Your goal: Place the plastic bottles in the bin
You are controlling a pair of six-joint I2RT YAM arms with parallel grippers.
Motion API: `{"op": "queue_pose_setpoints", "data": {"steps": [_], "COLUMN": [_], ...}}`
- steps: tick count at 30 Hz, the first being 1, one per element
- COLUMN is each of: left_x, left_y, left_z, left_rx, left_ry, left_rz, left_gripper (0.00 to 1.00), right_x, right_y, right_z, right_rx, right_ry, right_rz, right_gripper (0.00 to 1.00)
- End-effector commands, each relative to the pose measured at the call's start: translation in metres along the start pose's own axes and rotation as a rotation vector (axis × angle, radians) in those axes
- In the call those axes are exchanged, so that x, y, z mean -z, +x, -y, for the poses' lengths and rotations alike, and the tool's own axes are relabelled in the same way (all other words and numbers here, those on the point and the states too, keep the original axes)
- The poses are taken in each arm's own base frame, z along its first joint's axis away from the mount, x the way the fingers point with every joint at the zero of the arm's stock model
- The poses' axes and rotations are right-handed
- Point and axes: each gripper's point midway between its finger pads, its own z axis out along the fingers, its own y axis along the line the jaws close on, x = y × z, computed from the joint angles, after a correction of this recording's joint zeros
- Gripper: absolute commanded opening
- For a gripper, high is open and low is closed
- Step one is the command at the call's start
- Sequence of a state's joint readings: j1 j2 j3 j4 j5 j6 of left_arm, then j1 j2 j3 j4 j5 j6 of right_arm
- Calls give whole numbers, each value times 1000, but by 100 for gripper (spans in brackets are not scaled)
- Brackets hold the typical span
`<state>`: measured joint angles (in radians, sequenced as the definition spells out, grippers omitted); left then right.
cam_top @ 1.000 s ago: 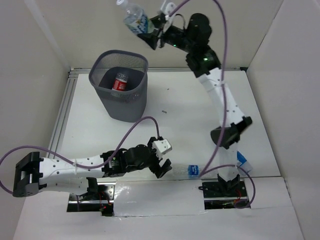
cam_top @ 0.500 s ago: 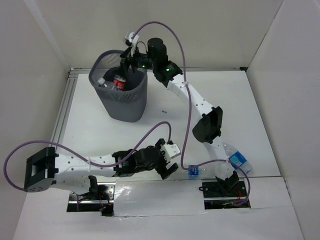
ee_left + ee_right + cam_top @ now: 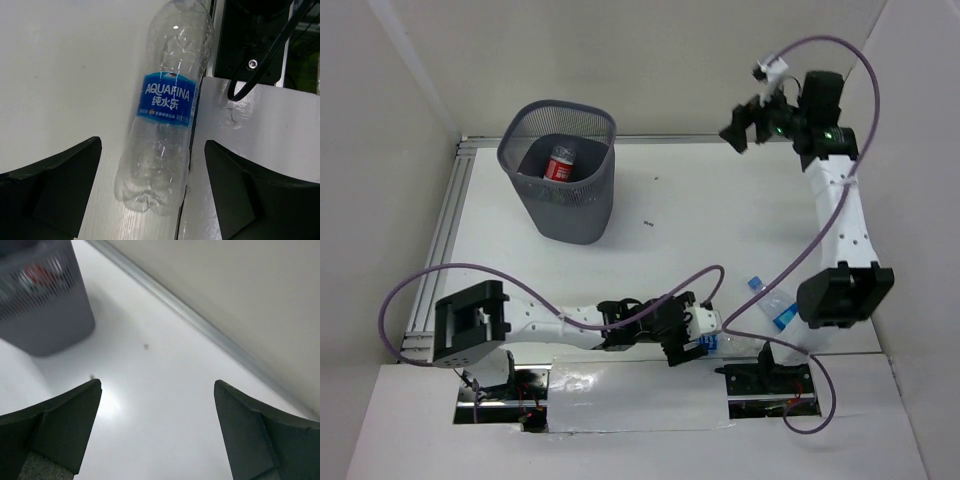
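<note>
The left end effector is the one placed for the coming pick. Its two fingers are spread wide and hold nothing, and the Aquafina bottle lies on its side in the gap between them, touching neither that I can see. The bottle's long axis runs straight away from the wrist, base nearest the camera and neck at the far end, so the fingers would close across its width near the base. It sits at the near edge of the counter, half on the seam of a white mounting plate. It is clear, dented and seemingly empty, with a blue label (so likely light and easily squashed). The right end effector is raised high at the far right, also wide open and empty, well apart from any bottle. A blue-capped bottle lies by that arm's elbow. The wire-mesh bin stands far left, a red-labelled bottle inside.
</note>
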<state>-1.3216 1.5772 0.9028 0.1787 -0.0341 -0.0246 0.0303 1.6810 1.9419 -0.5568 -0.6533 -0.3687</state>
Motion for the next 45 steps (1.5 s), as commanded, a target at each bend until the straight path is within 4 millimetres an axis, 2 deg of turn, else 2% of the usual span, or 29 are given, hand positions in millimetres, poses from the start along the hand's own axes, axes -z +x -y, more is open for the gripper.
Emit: {"op": "queue_pose_setpoints", "data": {"steps": [1,2,3,4,5,8,9,10,12,13,15,16,18,19,20,22,23,25,28,29,31,33,34,36,37,38,39,42,45], "left_x": [-20,-29,-33,-36,-38,-44,-44,-44,-40,-36,-18,-6,28,59,64,116,132,168,222,249,280,315,329,366,366,383,395,407,404], "left_y": [-7,7,10,13,18,31,31,32,29,27,7,2,-25,-47,-40,-91,-107,-143,-188,-203,-218,-215,-213,-171,-171,-165,-147,-126,-114], "left_z": [11,11,11,11,11,8,8,4,-5,-14,-35,-63,-98,-129,-144,-172,-178,-191,-219,-231,-244,-269,-281,-329,-329,-339,-356,-382,-398], "left_rx": [-94,-104,-113,-112,-112,-112,-112,-114,-103,-97,-73,-12,70,143,164,174,176,165,166,185,204,248,267,360,360,399,411,427,427], "left_ry": [67,72,73,75,77,61,61,38,-18,-73,-148,-229,-304,-356,-388,-442,-463,-499,-593,-639,-698,-832,-907,-1175,-1177,-1244,-1312,-1385,-1461], "left_rz": [-1,-45,-52,-74,-92,-146,-146,-149,-149,-148,-107,-100,-24,58,44,204,245,348,497,567,666,725,746,699,699,729,708,670,623], "left_gripper": [95,91,88,84,77,41,40,11,0,0,0,0,0,0,0,0,0,0,0,0,0,0,0,1,1,0,0,8,42], "right_x": [52,65,88,96,104,131,134,138,146,154,161,168,178,185,187,188,188,185,183,183,183,186,188,193,194,195,197,201,206], "right_y": [71,84,86,113,119,150,157,163,174,177,193,197,208,216,217,222,223,234,238,242,245,255,261,279,281,285,287,295,302], "right_z": [-28,-30,-26,-28,-26,-20,-20,-23,-22,-19,-25,-21,-33,-37,-40,-50,-54,-64,-71,-73,-74,-82,-82,-93,-92,-93,-95,-99,-93], "right_rx": [11,8,53,15,5,-92,-115,-136,-155,-148,-175,-150,-162,-153,-151,-156,-160,-189,-211,-220,-215,-197,-189,-159,-157,-150,-148,-150,-160], "right_ry": [-88,-81,-40,-26,-2,48,51,54,71,93,99,114,99,80,82,53,45,11,-3,-7,-15,-36,-35,-71,-66,-72,-68,-71,-36], "right_rz": [-176,-207,-207,-263,-277,-345,-361,-374,-397,-399,-419,-425,-440,-447,-446,-443,-437,-436,-424,-428,-432,-459,-480,-527,-536,-548,-556,-588,-632], "right_gripper": [100,100,100,100,100,100,100,100,100,100,97,95,90,80,80,71,56,47,47,47,51,64,76,86,86,88,90,94,95]}}
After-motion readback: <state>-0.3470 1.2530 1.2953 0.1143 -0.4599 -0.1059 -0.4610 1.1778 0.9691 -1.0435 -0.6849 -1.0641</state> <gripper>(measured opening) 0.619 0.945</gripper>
